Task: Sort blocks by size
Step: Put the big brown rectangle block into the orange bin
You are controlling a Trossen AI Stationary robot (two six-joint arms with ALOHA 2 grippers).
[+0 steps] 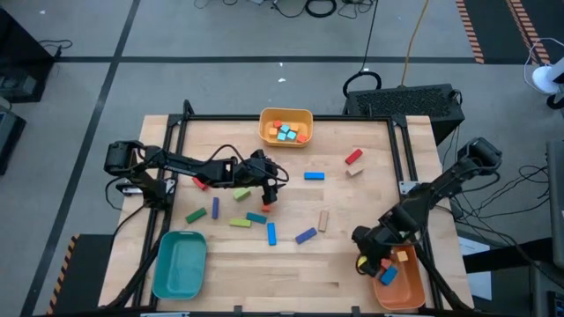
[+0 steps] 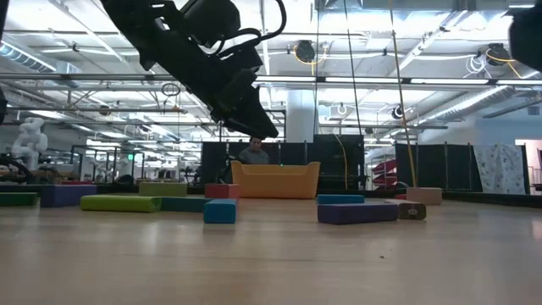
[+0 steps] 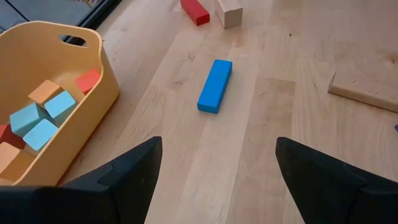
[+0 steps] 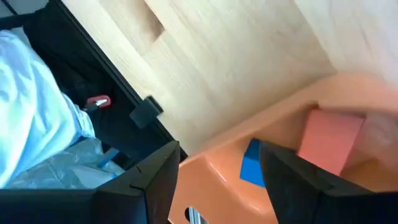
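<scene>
Over the orange tray [image 1: 401,286], the right gripper [image 1: 370,261] is open and empty, blocks [image 4: 329,140] lie below, so it should lift straight up without bumping them.

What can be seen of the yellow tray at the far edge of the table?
The yellow tray is a glossy plastic tub with rounded corners, raised walls and a handle slot in its rim. It sits upright on the wooden table at the middle of the far edge. Inside lie small cubes, light blue, orange and red. Nothing else touches it; the open left gripper is nearby.
</scene>
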